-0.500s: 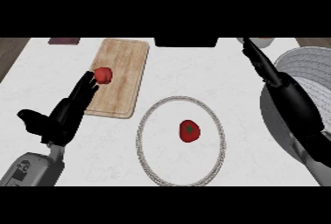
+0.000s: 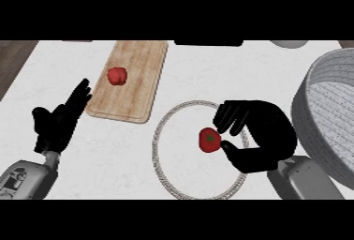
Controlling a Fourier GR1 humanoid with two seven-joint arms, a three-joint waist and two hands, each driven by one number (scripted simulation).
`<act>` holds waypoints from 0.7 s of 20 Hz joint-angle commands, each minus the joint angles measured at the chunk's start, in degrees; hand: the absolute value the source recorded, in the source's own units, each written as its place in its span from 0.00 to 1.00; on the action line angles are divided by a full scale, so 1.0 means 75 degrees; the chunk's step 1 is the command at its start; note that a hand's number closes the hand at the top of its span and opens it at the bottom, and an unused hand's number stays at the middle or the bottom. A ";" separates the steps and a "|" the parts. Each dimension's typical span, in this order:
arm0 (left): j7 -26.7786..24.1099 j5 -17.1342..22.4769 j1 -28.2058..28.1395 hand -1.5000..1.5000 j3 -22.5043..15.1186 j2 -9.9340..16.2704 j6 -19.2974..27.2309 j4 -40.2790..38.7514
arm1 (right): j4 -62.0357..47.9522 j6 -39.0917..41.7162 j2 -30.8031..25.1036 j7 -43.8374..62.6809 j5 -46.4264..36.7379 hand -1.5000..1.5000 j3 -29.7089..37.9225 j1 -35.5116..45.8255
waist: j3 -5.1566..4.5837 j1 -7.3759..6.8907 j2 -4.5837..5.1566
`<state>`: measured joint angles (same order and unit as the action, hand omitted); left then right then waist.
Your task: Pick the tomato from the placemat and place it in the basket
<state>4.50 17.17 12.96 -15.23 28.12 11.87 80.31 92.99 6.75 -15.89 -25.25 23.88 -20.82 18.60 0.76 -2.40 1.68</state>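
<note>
The red tomato (image 2: pixel 209 139) with a green stem lies inside the round, rope-edged placemat (image 2: pixel 160 149) at the counter's middle. My right hand (image 2: pixel 262 136) comes in from the lower right and sits just right of the tomato. Its fingers arch above the tomato's top right and its thumb reaches the tomato's lower right side; they do not close round it. The tomato stays mostly in plain sight on the mat. The grey woven basket (image 2: pixel 314 117) stands at the right edge, right behind this hand. My left hand (image 2: pixel 59 123) rests open at the left, fingers pointing up.
A wooden cutting board (image 2: pixel 138 89) lies at the upper left with a small red vegetable (image 2: pixel 117 75) on it, near my left hand's fingertips. A white bowl (image 2: pixel 289 43) and a dark object (image 2: pixel 207 42) sit at the far edge.
My right hand has come down from beside the basket to the tomato's right side, with its fingers now curved. The left hand has drawn back left from the cutting board and turned.
</note>
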 commanded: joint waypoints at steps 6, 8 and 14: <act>0.0653 -0.0433 0.0352 0.50 0.0166 0.0015 0.0238 -0.0752 | -0.0617 -0.1276 0.0855 -0.1500 -0.1773 0.00 -0.0342 -0.0809 | -0.0106 0.0409 -0.0226; 0.0604 -0.0350 0.0049 0.50 0.0132 0.0078 0.0266 -0.0390 | -0.1029 -0.1638 -0.0265 -0.1143 -0.2564 0.00 0.0206 -0.0607 | -0.0120 0.0395 -0.0256; 0.0491 -0.0540 -0.0075 0.50 -0.0037 -0.0160 0.0390 -0.0511 | -0.0282 -0.0786 -0.2724 0.0696 -0.3830 0.00 0.0131 -0.0168 | -0.0141 0.0495 -0.0304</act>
<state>8.40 13.50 12.69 -15.11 27.52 14.83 76.60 88.30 -1.71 -27.11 -27.65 0.68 -19.62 15.20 -0.17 1.06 -0.34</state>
